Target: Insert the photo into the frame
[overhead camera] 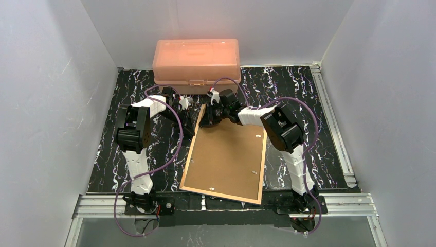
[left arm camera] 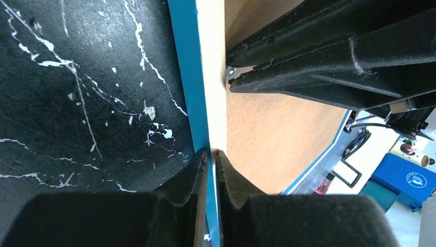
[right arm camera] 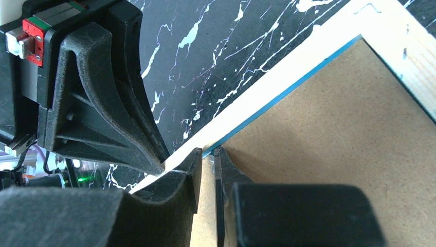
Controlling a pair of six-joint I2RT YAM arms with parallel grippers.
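The frame [overhead camera: 226, 159] lies on the black marbled table [overhead camera: 303, 98] with its back turned up. A brown fibreboard panel fills it, with a narrow border of pale wood all around. Its bright blue front shows only as a thin line along the edge in the wrist views. It is a tall rectangle, a little turned. Its near edge reaches the arm bases and its far end is close to the box. I cannot tell if the far end is lifted from the table.

The left gripper [left arm camera: 212, 154] is closed on the frame's left edge, with the blue and the pale wood pinched between its fingers. The right gripper [right arm camera: 205, 157] is closed at a small metal tab on the inner side of the same edge, near the far left corner. Its jaws are narrow and stand on the inner side of the wood.

A salmon-pink plastic box [overhead camera: 195, 59] stands at the far side of the table. Its lid is down and its latch faces the arms. What is inside I cannot tell.
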